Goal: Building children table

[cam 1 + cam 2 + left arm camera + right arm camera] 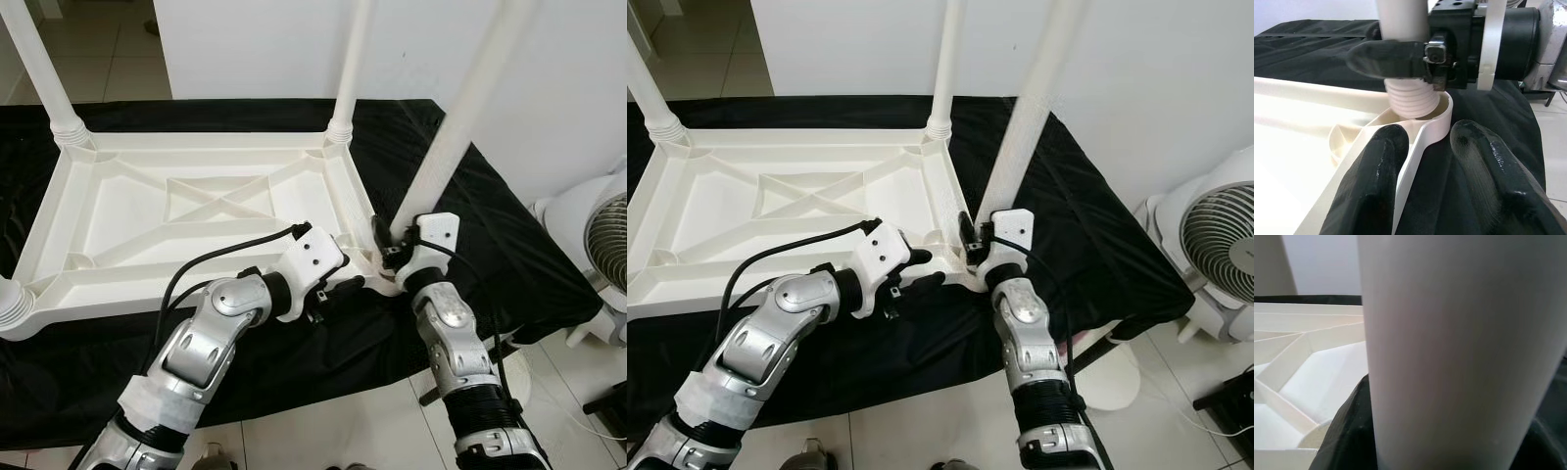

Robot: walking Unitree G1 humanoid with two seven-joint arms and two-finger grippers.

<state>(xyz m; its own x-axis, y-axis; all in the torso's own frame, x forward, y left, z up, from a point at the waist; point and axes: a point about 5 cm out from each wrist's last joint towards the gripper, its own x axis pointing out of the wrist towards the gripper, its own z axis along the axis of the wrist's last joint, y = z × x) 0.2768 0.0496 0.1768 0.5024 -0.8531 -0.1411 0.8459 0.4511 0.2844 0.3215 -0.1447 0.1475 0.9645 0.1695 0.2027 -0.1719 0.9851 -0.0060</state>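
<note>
right end effector [389, 242] grips leg [468, 103] | tabletop [127, 211] unmarked | no text

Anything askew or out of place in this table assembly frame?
Yes: the leg held by the right gripper leans away from upright, unlike the fitted legs, with its threaded end only partly in the corner socket.

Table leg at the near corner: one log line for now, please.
right pincer: shut on table leg | leg tilted, threaded end at corner socket | left pincer: open, straddling tabletop rim
</note>
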